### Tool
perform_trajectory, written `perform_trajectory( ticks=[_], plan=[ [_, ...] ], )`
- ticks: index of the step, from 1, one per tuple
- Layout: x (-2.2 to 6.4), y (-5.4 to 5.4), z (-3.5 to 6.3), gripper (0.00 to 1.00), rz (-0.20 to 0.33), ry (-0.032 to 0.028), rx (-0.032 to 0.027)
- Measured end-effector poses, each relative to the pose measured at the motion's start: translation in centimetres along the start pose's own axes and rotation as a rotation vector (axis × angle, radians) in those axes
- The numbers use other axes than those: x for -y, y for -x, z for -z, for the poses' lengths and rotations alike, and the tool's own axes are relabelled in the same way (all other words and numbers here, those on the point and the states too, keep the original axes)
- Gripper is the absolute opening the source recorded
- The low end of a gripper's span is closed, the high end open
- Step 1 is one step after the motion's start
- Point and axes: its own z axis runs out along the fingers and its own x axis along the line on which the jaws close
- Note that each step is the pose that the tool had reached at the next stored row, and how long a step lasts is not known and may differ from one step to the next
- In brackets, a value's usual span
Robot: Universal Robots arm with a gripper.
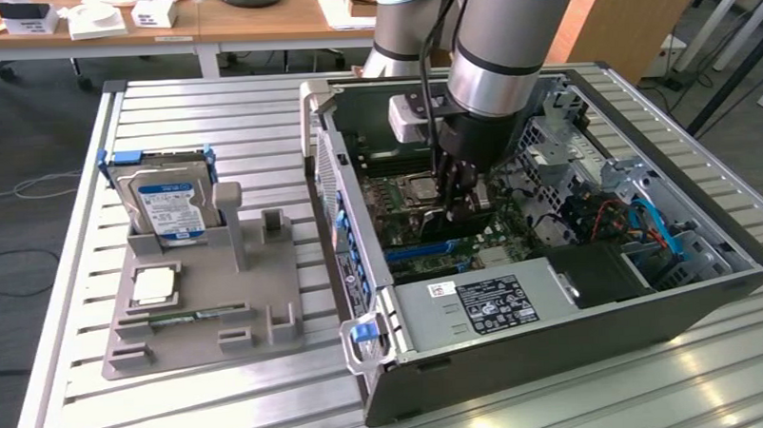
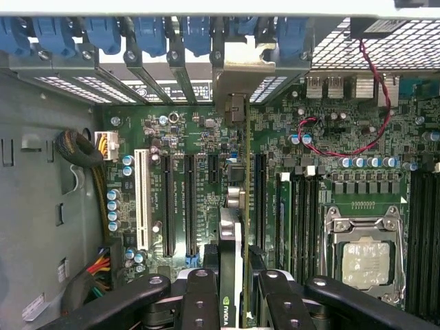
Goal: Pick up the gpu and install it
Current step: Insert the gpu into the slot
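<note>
Nearest to you in the exterior view lies the slatted metal worktop (image 1: 172, 412). On it rests an open computer case (image 1: 552, 360) on its side, and its power supply (image 1: 474, 306) with a black label is toward the near end. On the exterior view's left of the case stands a grey holder (image 1: 196, 349). It carries a narrow green memory stick (image 1: 182, 318) lying flat and, further back, a silver hard drive (image 1: 165, 204) with a blue label, standing upright.

Deeper inside the case you find the hand (image 2: 237, 295). It is clenched on the gpu (image 2: 234, 227), with one black finger on each flat side of the card. The gpu is a thin, dark card, and you see it edge-on in the wrist view. It has a narrow green board edge, a dark body beside it and a small green and white logo between the fingers. It stands on its edge over the green motherboard (image 2: 206, 130), parallel to the long black slots. Its greyish metal end plate reaches the row of blue clips (image 2: 148, 34) at the case wall. Whether the card already sits fully in a slot, you cannot tell. The processor socket (image 2: 364, 254) lies to one side of it, apart.

Above the hand rises the silver arm (image 1: 509, 38), and far behind it stand wooden desks (image 1: 248, 24).
</note>
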Motion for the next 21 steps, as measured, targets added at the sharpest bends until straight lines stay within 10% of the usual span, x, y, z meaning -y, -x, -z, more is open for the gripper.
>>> perform_trajectory(
  ticks=[21],
  plan=[
    [-0.01, 0.00, -0.26, 0.27, 0.009, -0.0010, 0.0001]
  ],
)
